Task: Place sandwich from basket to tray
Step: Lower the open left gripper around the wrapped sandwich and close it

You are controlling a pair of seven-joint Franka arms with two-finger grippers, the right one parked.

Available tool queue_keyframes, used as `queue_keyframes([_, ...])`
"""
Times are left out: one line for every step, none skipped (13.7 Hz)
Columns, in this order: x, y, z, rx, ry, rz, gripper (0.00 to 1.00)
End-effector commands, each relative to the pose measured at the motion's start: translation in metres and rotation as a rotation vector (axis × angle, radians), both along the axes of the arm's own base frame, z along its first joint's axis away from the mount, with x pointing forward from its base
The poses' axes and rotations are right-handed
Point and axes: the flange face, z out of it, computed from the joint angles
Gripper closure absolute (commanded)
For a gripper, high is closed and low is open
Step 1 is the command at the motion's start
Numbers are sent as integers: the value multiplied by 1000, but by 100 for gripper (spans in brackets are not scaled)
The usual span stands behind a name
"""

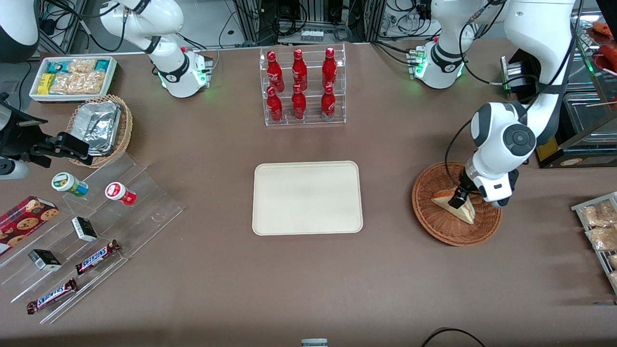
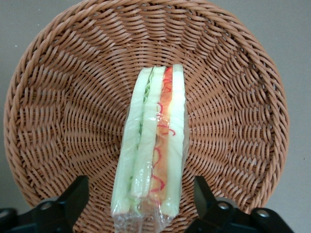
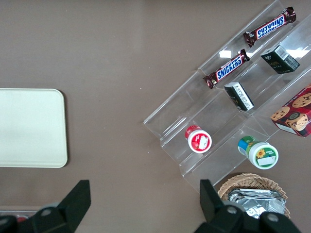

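The sandwich point(image 1: 457, 207) is a wrapped pale wedge with red and green filling, lying in the round reddish-brown wicker basket point(image 1: 429, 219) toward the working arm's end of the table. My left gripper point(image 1: 459, 198) is above the basket, open, one finger on each side of the sandwich, not touching it. In the left wrist view the sandwich point(image 2: 154, 145) stands on edge between my black fingers point(image 2: 73, 196), with gaps on both sides, over the basket point(image 2: 63, 102). The cream tray point(image 1: 307, 197) lies flat in the middle of the table, and also shows in the right wrist view point(image 3: 29, 127).
A clear rack of red bottles point(image 1: 302, 86) stands farther from the front camera than the tray. A clear stepped stand with snack bars and cups point(image 1: 87, 231), a tan basket of foil containers point(image 1: 101, 127) and a white bin of snacks point(image 1: 72, 77) lie toward the parked arm's end.
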Motion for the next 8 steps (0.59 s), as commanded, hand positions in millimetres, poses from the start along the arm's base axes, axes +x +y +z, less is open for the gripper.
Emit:
queue_keyframes([6, 1, 5, 3, -24, 18, 100])
queue_keyframes([7, 1, 7, 2, -27, 18, 100])
queue_keyframes([7, 1, 10, 4, -27, 6, 100])
queue_keyframes([6, 1, 23, 8, -26, -3, 100])
queue_keyframes([4, 1, 36, 20, -6, -29, 100])
queue_keyframes([2, -2, 58, 32, 41, -74, 100])
queue_keyframes([0, -6, 79, 43, 79, -112, 100])
queue_keyframes([-2, -20, 104, 57, 100, -167, 100])
